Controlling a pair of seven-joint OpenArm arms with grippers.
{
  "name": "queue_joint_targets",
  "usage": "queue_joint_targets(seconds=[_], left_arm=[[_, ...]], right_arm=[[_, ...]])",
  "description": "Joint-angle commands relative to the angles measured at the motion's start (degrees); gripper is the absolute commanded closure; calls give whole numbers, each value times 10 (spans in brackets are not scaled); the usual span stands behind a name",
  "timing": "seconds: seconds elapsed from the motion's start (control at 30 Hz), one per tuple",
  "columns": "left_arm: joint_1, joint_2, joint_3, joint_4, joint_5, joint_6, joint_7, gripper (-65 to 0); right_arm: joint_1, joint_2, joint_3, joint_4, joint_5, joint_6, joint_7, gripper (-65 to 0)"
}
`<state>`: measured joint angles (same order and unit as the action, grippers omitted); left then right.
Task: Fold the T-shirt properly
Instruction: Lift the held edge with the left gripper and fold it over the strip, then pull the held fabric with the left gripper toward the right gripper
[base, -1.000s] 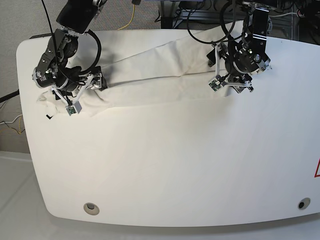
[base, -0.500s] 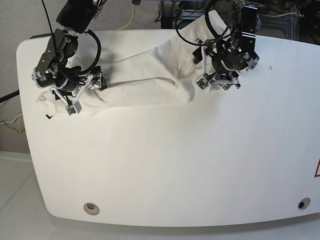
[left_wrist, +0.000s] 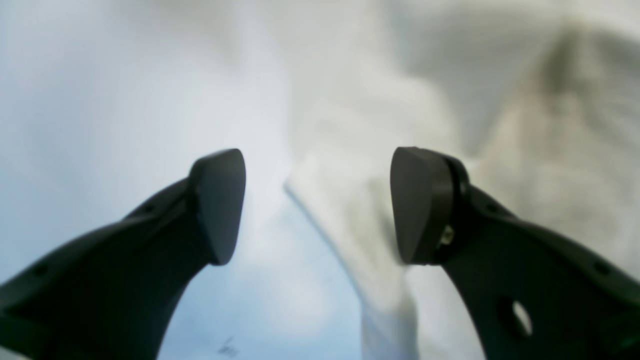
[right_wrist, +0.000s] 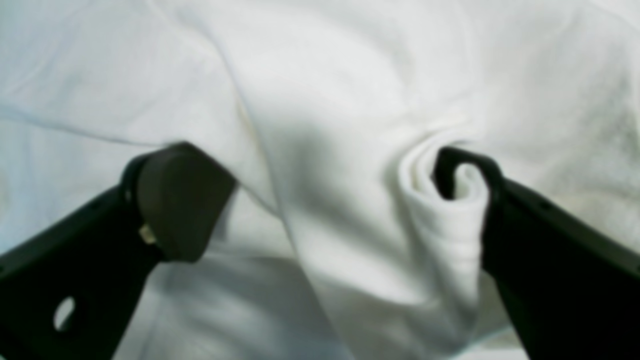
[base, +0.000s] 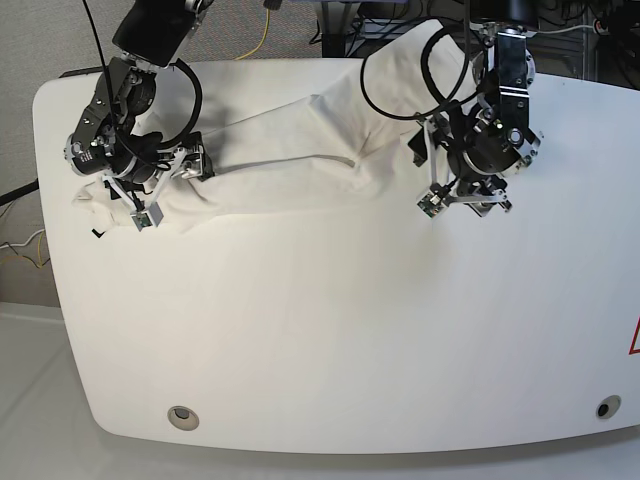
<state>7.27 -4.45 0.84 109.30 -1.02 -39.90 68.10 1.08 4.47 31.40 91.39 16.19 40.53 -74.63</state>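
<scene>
- The T-shirt (base: 300, 165) lies bunched into a long white band across the upper part of the base view, running from the left edge of the table (base: 330, 330) up toward the upper right; no prints show on it from here, only creases and a fold line near its middle
- A small black mark sits just off the cloth's lower left end in the base view; too small to tell what it is
- The right gripper (right_wrist: 320, 200) is at the upper left of the base view, down on the left end of the cloth; in its wrist view the jaws stand wide apart with shirt fabric filling the gap between them; a rolled fold of cloth curls against the inner face of the finger on the right side of that frame (right_wrist: 470, 175); whether the jaws press the cloth I cannot tell
- The left gripper (left_wrist: 317, 205) is at the upper right of the base view, over the right end of the shirt; in its wrist view the two dark fingers are spread apart, clamped on nothing; a blurred edge of white fabric runs down between them, nearer the right-hand finger (left_wrist: 420, 205); bare tabletop shows by the left-hand one
- Black cables loop above the left arm in the base view
</scene>
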Motion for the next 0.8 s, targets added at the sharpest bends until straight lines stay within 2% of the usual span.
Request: queue_joint_targets(seconds=[0.0, 0.23, 0.37, 0.67, 0.77], left_arm=[[-7, -28, -4, 10, -1, -1, 1, -432], [-8, -35, -22, 11, -2, -1, 4, -432], [-10, -32, -25, 12, -3, -1, 28, -432], [-9, 14, -23, 19, -4, -1, 28, -424], [-6, 33, -19, 19, -4, -1, 29, -361]], right_arm=[[-2, 1, 1, -2, -24, -5, -31, -644], [-2, 1, 1, -2, -25, -5, -31, -644], [0, 1, 1, -4, -25, -5, -31, -644], [2, 1, 1, -4, -25, -5, -31, -644], [2, 1, 1, -4, -26, -5, -31, -644]])
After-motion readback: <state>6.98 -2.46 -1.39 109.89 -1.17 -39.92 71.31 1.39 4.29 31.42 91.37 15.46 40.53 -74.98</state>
